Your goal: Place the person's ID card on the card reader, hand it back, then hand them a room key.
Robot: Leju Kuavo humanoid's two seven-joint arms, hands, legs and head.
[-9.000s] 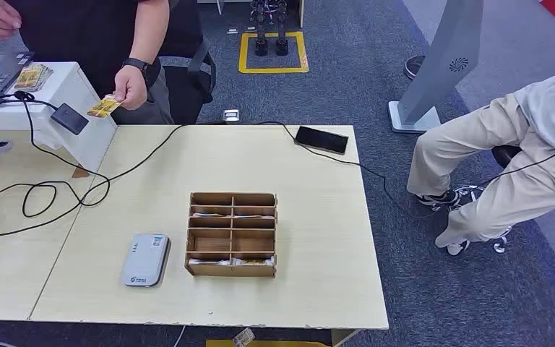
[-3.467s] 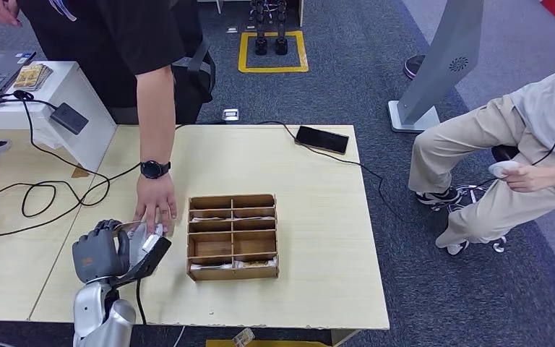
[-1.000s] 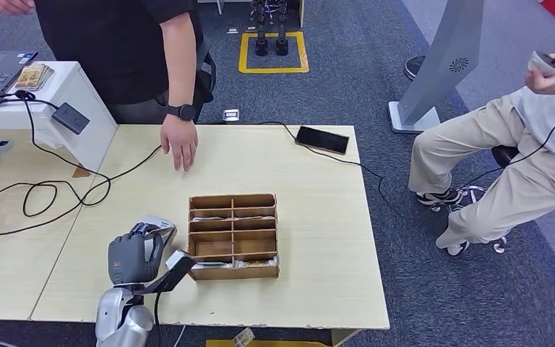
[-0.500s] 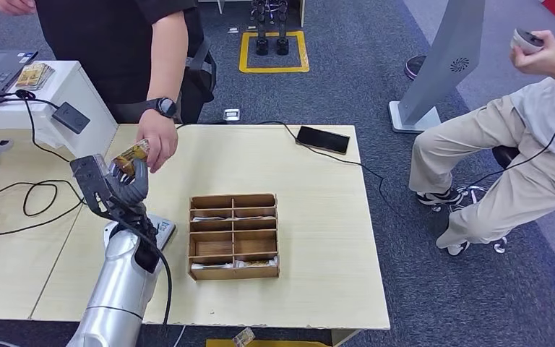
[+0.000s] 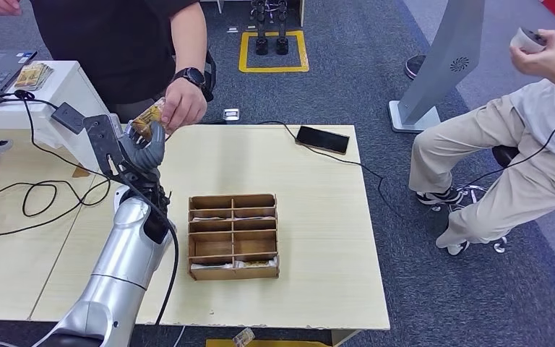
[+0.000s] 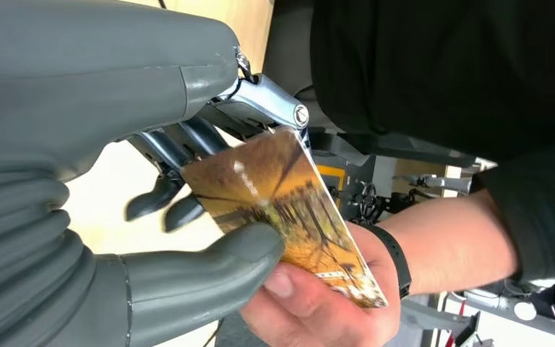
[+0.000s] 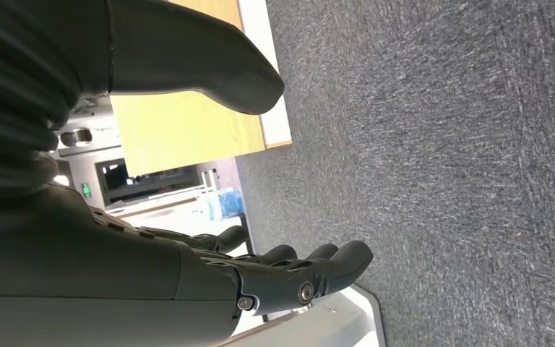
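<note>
Head view, upper left: the left hand pinches the ID card, which the person's hand also grips; the right hand hangs spread.

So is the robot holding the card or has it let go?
Holding. In the left wrist view the left hand pinches the card between thumb and fingers, while the person's hand grips it too.

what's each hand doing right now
Left hand: holding the ID card, which the person's hand also grips.
Right hand: open, holding nothing.
</note>
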